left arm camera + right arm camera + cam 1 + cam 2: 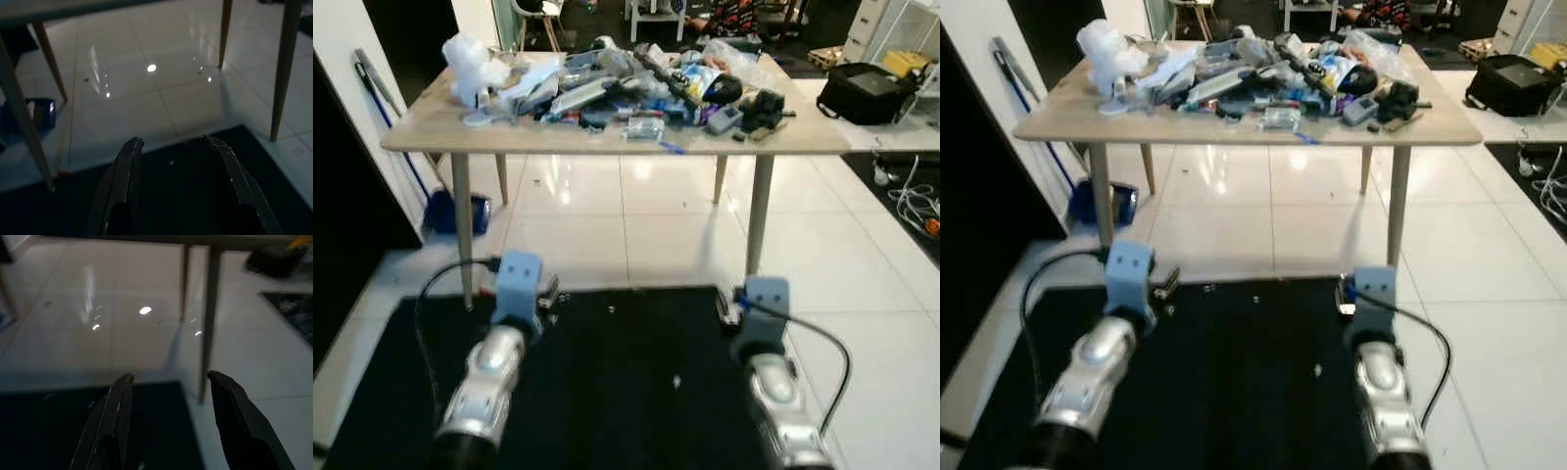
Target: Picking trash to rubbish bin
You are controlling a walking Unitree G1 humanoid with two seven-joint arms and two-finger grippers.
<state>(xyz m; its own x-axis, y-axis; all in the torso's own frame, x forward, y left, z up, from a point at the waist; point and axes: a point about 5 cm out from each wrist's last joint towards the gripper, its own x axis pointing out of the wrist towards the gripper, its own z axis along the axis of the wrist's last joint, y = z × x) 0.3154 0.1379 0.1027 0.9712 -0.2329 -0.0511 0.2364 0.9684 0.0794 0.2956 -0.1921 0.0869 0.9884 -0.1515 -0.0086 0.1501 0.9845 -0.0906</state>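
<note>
Both arms reach forward at low height over a black mat (626, 392), short of a light wooden table (431, 132) that stands ahead on glossy white tiles (607, 225). The left gripper (171, 164) holds its two black fingers parted with nothing between them; the right gripper (168, 396) is likewise spread and empty. The trash (626, 88) — a heap of wrappers, bottles and dark odds and ends — lies on the tabletop, well ahead of and above both grippers. A crumpled white plastic bag (470, 64) sits at the heap's end, beyond the left gripper, and a clear plastic bottle (644, 127) lies near the table's front edge. A blue dustpan (460, 211) rests on the floor forward of the left gripper, past the table leg (a long handle (372, 88) leans on the wall above it). A black bag (867, 93) sits far ahead of the right gripper, off to its outer side.
</note>
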